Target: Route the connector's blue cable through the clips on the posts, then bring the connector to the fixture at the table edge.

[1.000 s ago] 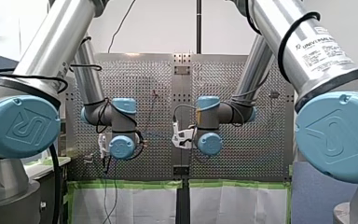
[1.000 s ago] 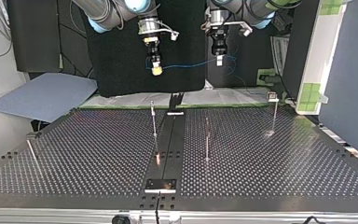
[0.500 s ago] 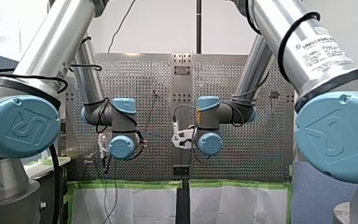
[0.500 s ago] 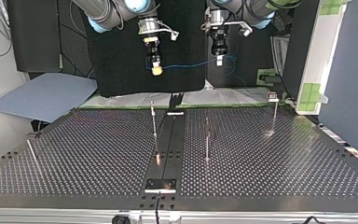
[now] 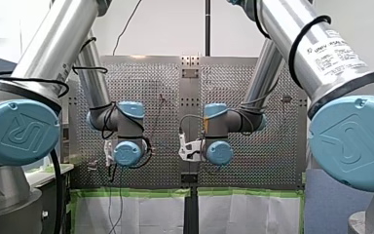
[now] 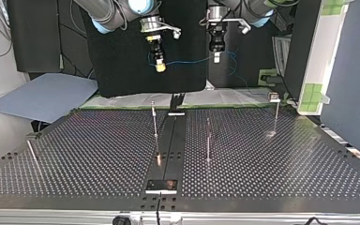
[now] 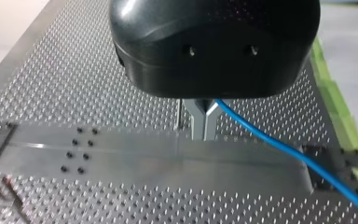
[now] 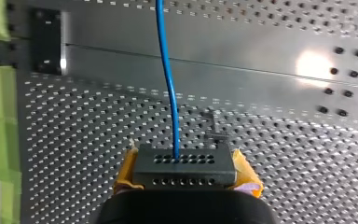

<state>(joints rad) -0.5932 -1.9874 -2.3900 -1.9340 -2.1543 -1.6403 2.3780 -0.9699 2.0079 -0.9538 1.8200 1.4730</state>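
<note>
Two claws up over the tabletop (image 6: 98, 154), blue cable (image 6: 187, 61) strung between them.
At the top view's left, my right claw (image 6: 160, 67) clamps the black connector (image 8: 185, 164) between yellow pads (image 8: 127, 170), cable running out ahead; further right, my left claw (image 6: 217, 57) pinches that cable between closed metal fingers (image 7: 196, 119).

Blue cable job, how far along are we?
Done: connector gripped by my right gripper, blue cable pinched by my left gripper. In hand: both hold it stretched above the table. Left: no post carries cable yet; routing and delivery remain.
</note>
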